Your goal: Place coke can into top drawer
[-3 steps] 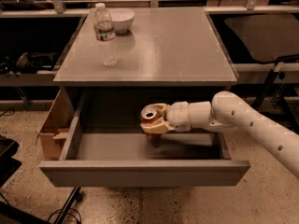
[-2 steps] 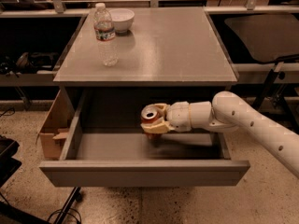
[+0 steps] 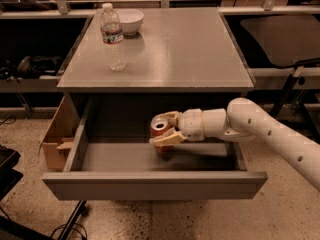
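Observation:
The top drawer (image 3: 150, 185) of the grey cabinet is pulled open toward the camera, its grey floor showing. The coke can (image 3: 160, 131), red with a silver top, stands upright inside the drawer near the middle. My gripper (image 3: 166, 129) reaches in from the right on the white arm. Its tan fingers (image 3: 167, 138) are opening around the can's sides. The can's base sits at or just above the drawer floor; I cannot tell which.
A clear water bottle (image 3: 113, 38) and a white bowl (image 3: 129, 21) stand at the back left of the cabinet top (image 3: 190, 49). A brown cardboard box (image 3: 57, 136) stands on the floor against the drawer's left side. Black table frames and cables flank the cabinet.

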Tool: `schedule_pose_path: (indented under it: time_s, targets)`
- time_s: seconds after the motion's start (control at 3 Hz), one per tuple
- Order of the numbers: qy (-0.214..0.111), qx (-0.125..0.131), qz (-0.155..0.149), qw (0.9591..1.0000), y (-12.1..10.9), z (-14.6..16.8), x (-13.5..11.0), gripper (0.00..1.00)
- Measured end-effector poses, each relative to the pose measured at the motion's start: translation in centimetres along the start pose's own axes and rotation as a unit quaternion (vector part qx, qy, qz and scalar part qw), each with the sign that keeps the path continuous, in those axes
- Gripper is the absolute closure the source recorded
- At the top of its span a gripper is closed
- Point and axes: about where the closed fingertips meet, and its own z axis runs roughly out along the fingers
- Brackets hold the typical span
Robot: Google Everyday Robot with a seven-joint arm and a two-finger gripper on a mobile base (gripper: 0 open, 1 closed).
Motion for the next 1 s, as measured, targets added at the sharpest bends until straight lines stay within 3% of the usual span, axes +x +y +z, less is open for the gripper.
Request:
schedule_pose_path:
  time_s: [0.33,1.0]
  targets:
    - [0.000,0.000,0.000,1.0000,0.0,0.0,0.0,0.00]
    - [-0.013,0.006,-0.001,0.9999,-0.1,-0.9,-1.3,0.00]
